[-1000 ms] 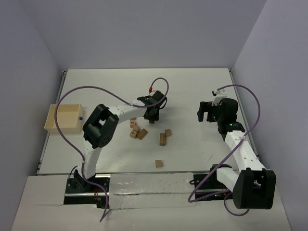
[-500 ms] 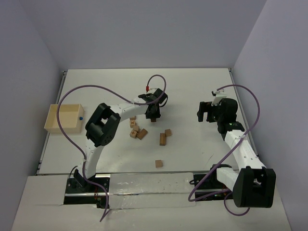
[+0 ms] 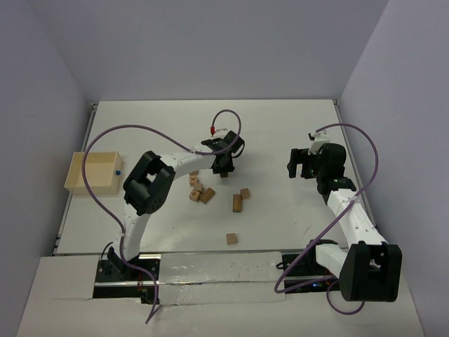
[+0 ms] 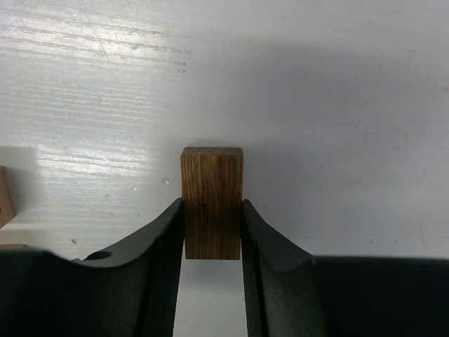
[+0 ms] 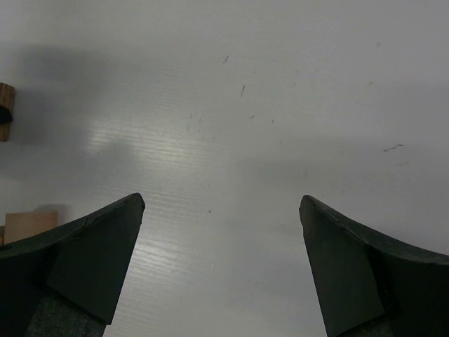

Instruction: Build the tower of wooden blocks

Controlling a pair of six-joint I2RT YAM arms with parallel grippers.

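My left gripper (image 3: pixel 224 167) is shut on a dark-grained wood block (image 4: pixel 212 200). The block stands on end between the two fingers, low over the white table, and its top sticks out past the fingertips. Several more wood blocks lie loose: a cluster (image 3: pixel 198 190), a long one (image 3: pixel 238 203), a cube (image 3: pixel 245 192) and a single cube (image 3: pixel 231 239) nearer the arms. My right gripper (image 3: pixel 300 164) hangs wide open to the right of them with only bare table between its fingers (image 5: pixel 112 246). No tower shows in any view.
A pale shallow tray (image 3: pixel 78 184) sits at the table's left edge. Purple cables loop above both arms. In the right wrist view the held block (image 5: pixel 5 112) and a pale block (image 5: pixel 28 225) show at the left edge.
My left gripper has shifted slightly toward the far right, carrying the block with it. The right arm and the loose blocks have stayed where they were.
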